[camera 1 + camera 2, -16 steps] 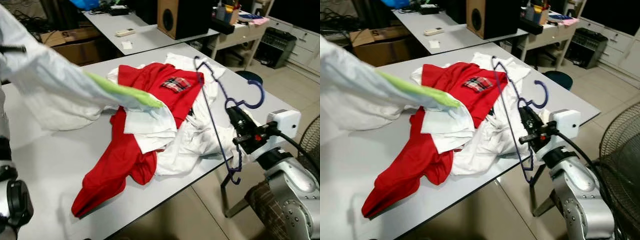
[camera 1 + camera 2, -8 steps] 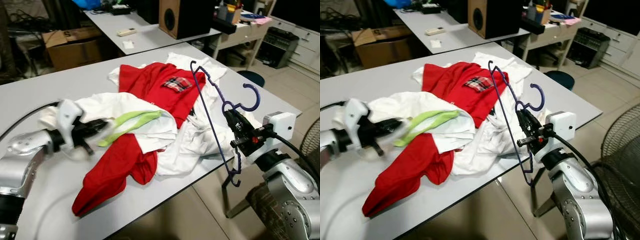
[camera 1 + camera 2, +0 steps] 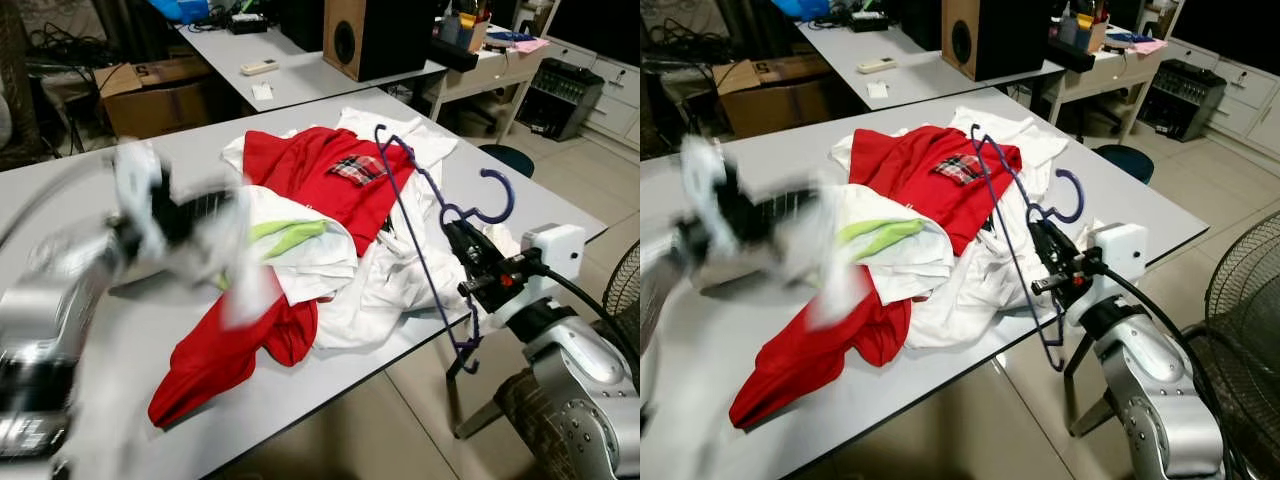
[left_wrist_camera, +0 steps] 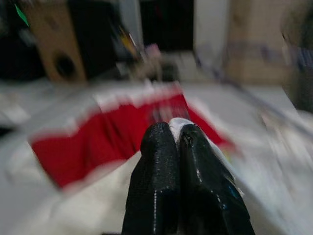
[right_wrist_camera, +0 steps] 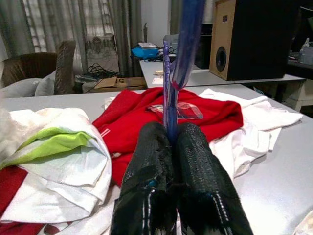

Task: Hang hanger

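Left gripper [image 4: 175, 137], blurred at left of frame over the grey table [image 3: 120, 400], fingers pressed together on a scrap of white cloth. Centre: red shirt [image 3: 310, 175] amid white garments. Right: right gripper [image 3: 470, 255] clamped on the blue plastic hanger [image 3: 425, 250] below its hook. Hanger looks light, stiff and thin, likely to swivel; grip near the neck.

Thin blue plastic hanger [image 3: 425, 215] pinched in glossy black right gripper [image 5: 173, 147]; beside it soft red cloth shirt [image 3: 300, 190], white cloth [image 3: 400, 280], smooth matt grey table [image 3: 300, 400].
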Motion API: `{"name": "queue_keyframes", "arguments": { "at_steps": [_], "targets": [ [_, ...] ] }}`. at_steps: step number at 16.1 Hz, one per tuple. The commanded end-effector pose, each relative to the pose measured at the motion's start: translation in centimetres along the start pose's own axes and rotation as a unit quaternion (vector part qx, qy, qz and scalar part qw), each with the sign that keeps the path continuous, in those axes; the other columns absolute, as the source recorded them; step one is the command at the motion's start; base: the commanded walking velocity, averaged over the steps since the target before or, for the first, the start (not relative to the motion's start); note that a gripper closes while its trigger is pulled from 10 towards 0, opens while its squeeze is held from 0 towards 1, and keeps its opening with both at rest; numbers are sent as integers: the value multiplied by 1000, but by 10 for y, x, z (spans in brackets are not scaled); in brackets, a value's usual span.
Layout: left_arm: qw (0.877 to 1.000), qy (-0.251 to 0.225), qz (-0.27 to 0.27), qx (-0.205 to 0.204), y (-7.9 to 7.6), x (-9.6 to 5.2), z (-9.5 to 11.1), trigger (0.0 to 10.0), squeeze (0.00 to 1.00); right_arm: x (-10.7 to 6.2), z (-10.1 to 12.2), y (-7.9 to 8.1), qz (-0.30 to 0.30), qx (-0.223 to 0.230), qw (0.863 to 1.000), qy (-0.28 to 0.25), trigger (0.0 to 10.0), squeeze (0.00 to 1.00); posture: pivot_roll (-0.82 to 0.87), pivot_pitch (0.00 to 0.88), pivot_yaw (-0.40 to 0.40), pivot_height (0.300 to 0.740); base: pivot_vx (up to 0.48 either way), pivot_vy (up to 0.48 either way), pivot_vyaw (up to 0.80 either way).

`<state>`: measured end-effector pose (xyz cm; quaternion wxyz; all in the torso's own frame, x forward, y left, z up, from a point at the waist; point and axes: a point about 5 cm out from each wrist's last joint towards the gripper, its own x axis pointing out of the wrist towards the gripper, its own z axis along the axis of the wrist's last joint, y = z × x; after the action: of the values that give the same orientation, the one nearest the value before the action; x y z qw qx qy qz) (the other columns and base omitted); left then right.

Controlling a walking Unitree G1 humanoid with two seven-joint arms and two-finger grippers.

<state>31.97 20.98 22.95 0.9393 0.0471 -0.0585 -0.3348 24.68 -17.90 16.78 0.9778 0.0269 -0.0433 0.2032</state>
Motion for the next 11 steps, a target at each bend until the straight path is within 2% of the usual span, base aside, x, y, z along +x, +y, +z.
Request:
{"name": "queue_keyframes", "arguments": {
  "at_steps": [1,2,3,4,5,8,10,11],
  "targets": [
    [999,-32,29,-13,2,12,8,0,0,5,5,3,17,-7,1000,-11,10000,0,24,0,3,740,0,0,0],
    [998,-44,42,-15,3,19,13,0,0,6,7,6,29,-6,999,-15,10000,0,24,0,3,740,0,0,0],
    [993,-83,88,-18,11,39,30,0,0,11,15,16,71,-5,997,-32,10000,0,16,0,1,740,0,0,0],
    [983,-126,129,-23,21,52,50,0,0,11,23,22,100,-2,994,-46,10000,0,9,0,10,740,0,0,0],
    [973,-165,158,-26,31,58,73,0,0,8,27,25,118,-2,992,-53,10000,0,5,0,13,740,0,0,0],
    [964,-204,174,-1,46,56,106,0,0,-3,26,33,159,0,987,-41,10000,0,0,0,24,740,0,0,0],
    [966,-208,156,10,47,57,114,0,0,-5,21,39,183,1,983,-22,10000,0,2,0,24,740,0,0,0],
    [971,-199,131,20,43,60,114,0,0,-4,17,43,197,4,980,-11,10000,0,7,0,20,740,0,0,0]
  ]
}}
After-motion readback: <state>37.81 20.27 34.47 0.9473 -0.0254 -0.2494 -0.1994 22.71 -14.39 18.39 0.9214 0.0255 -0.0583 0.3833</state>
